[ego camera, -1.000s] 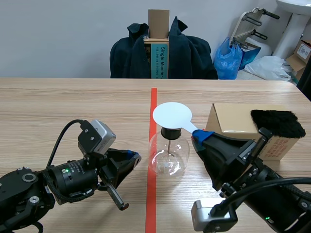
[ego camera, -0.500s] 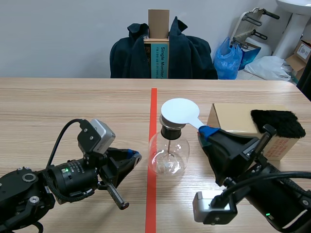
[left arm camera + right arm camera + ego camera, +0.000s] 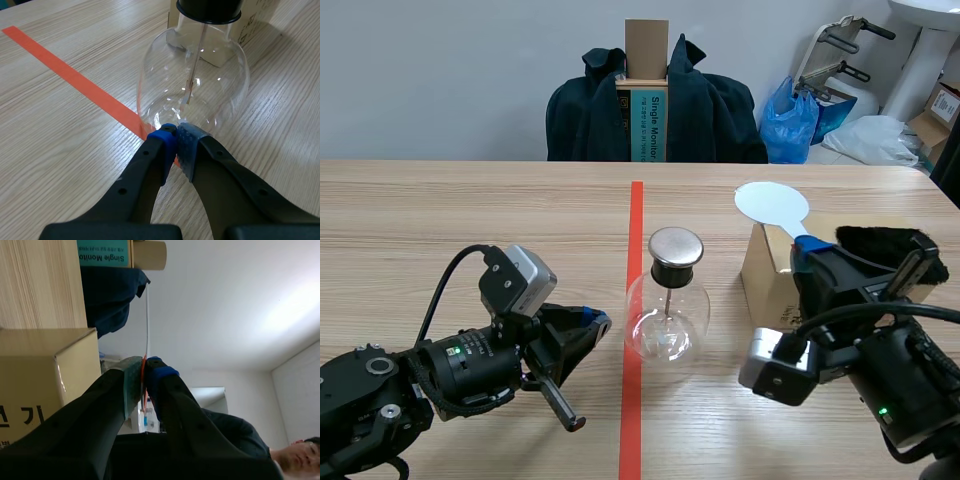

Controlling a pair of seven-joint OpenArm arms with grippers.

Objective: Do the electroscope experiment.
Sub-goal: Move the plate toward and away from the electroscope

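The electroscope, a clear glass flask (image 3: 666, 320) with a black stopper and a round metal cap (image 3: 676, 244), stands just right of the red tape line. My right gripper (image 3: 807, 246) is shut on the handle of a white round paddle (image 3: 772, 205), held up over the cardboard box (image 3: 766, 268), apart from the cap. In the right wrist view the paddle (image 3: 146, 315) shows edge-on between the shut pads (image 3: 131, 382). My left gripper (image 3: 588, 322) rests low, left of the flask, shut on nothing; its tips (image 3: 175, 142) almost touch the glass (image 3: 195, 85).
A black fur cloth (image 3: 885, 252) lies on the box's right part. A chair draped with a dark jacket (image 3: 655, 105) stands beyond the table's far edge. Bags and boxes sit at the back right. Bare wood stretches to the left (image 3: 440, 220).
My right arm carried the white paddle from above the flask's cap back and to the right, over the box. The metal cap is now uncovered. The left arm stayed still.
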